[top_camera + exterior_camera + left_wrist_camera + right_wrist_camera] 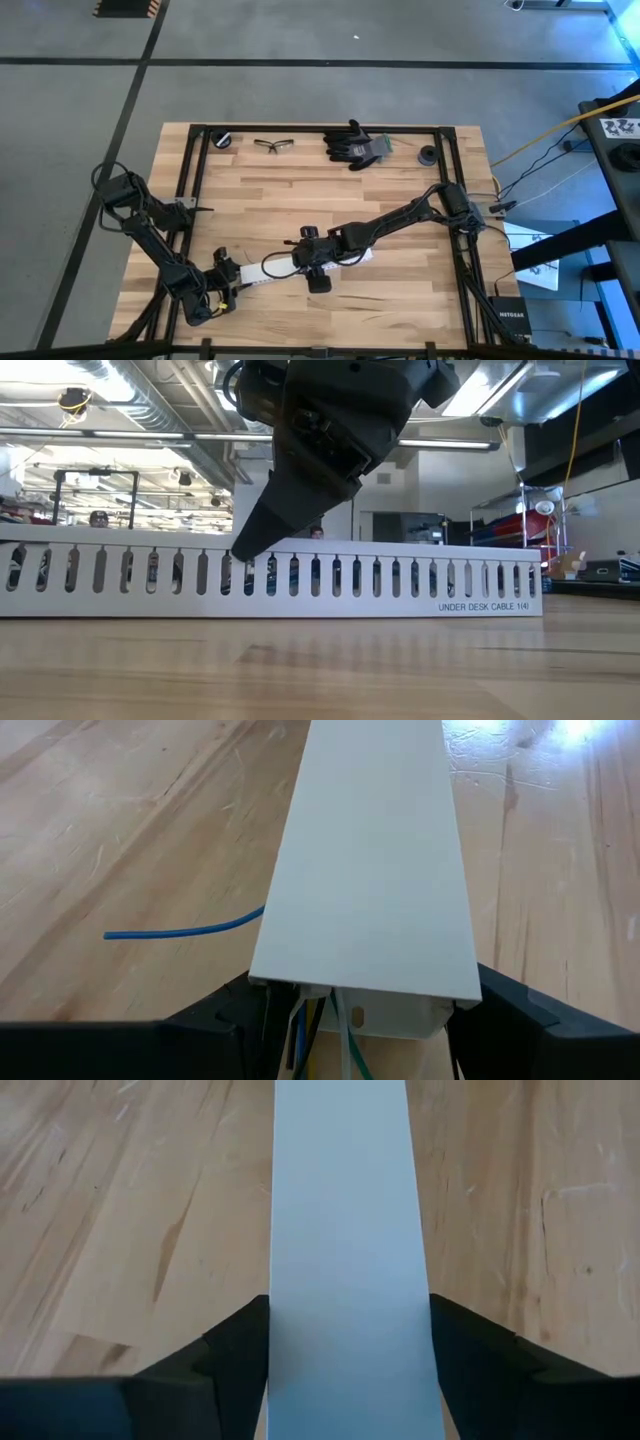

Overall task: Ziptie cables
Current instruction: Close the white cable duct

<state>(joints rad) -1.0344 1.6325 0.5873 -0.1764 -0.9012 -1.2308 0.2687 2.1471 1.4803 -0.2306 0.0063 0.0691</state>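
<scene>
The rail (270, 575), a white slotted cable duct, is lying lengthwise along the near part of the bench (330, 200), with a flat white cover (370, 850) sitting on top of it.

The left gripper (365, 1005) is positioned at the rail's left end, near the bench's front-left corner. Its jaws are straddling the rail's end, one on each side, and are pressing against or lying very close to the walls; contact is not fully clear from the wrist view.

The right gripper (350, 1350) is reaching in from the right side of the bench and is standing over the middle of the rail. Its jaws are straddling the cover (345, 1230), one finger flush against each long edge, so they appear to be grasping it.

The cables (320, 1030) are lying inside the rail, their ends showing at the open left end beneath the cover: blue, green, yellow, pale and black strands. A blue wire (185, 930) is trailing out from the side of the rail across the bench.

Glasses (274, 145) and gloves (358, 146) are lying along the far edge of the bench, well apart from the rail
</scene>
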